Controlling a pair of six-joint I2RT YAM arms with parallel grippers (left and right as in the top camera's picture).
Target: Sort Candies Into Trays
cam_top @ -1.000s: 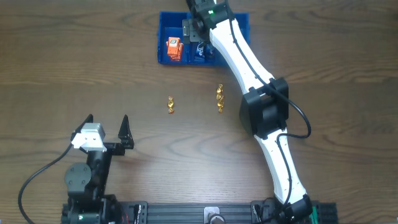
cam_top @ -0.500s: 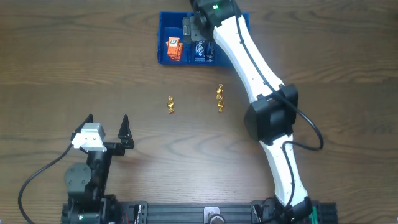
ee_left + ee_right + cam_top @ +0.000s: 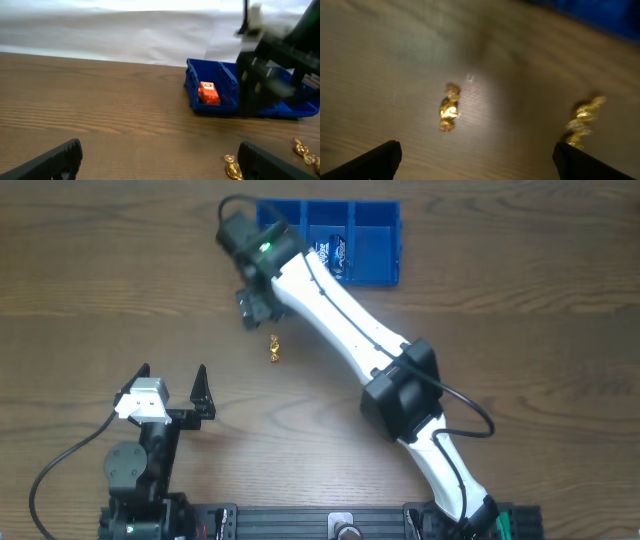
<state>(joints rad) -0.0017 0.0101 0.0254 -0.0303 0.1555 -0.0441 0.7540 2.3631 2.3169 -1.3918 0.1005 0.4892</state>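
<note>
A blue tray (image 3: 375, 240) with three compartments stands at the table's far side. It holds a blue-wrapped candy (image 3: 334, 255) in the middle compartment and an orange candy (image 3: 208, 93) in its left one. A gold candy (image 3: 275, 348) lies on the wood in front of the tray. My right gripper (image 3: 254, 308) hangs open and empty above the table, just beyond that gold candy (image 3: 449, 108). Two more gold candies (image 3: 581, 122) lie close together off to the side. My left gripper (image 3: 172, 382) stands open and empty near the front left, far from the candies.
The right arm (image 3: 340, 310) stretches diagonally across the table from its base at the front right and covers part of the tray's front. In the left wrist view, a white wall (image 3: 100, 30) rises behind the wooden table (image 3: 100, 280).
My right gripper has swung from over the tray's left and middle compartments down and left to above the single gold candy. The left arm has not moved.
</note>
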